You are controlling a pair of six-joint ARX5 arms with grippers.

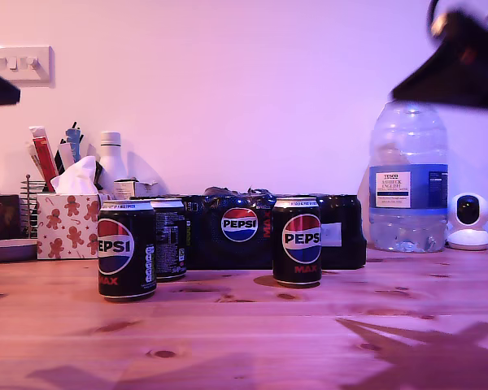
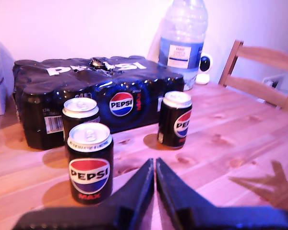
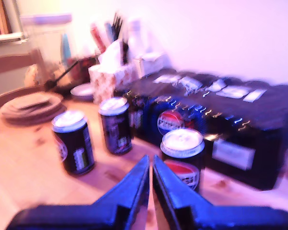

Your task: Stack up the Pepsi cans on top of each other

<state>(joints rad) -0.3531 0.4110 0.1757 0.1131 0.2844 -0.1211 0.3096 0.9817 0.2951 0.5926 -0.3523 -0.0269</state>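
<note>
1. Both of my grippers are pinched closed and hold nothing: my first gripper (image 2: pixel 155 165) and my second gripper (image 3: pixel 150 163) hang over the table (image 1: pixel 325 341).
2. Three Pepsi cans (image 1: pixel 127 249) stand on the wood in front of the black multipack (image 1: pixel 240 231). None is stacked yet.
3. One can (image 1: pixel 169 238) is tucked just behind another (easy to bump).
4. Cans are round, shiny and smooth, with thin silver rims.
5. A can set down tilted or off-centre on a rim might slip and topple.

Three Pepsi cans (image 1: pixel 126 249) (image 1: pixel 169 238) (image 1: pixel 298 241), one multipack (image 1: pixel 252 227), one water bottle (image 1: pixel 407 179)
</note>
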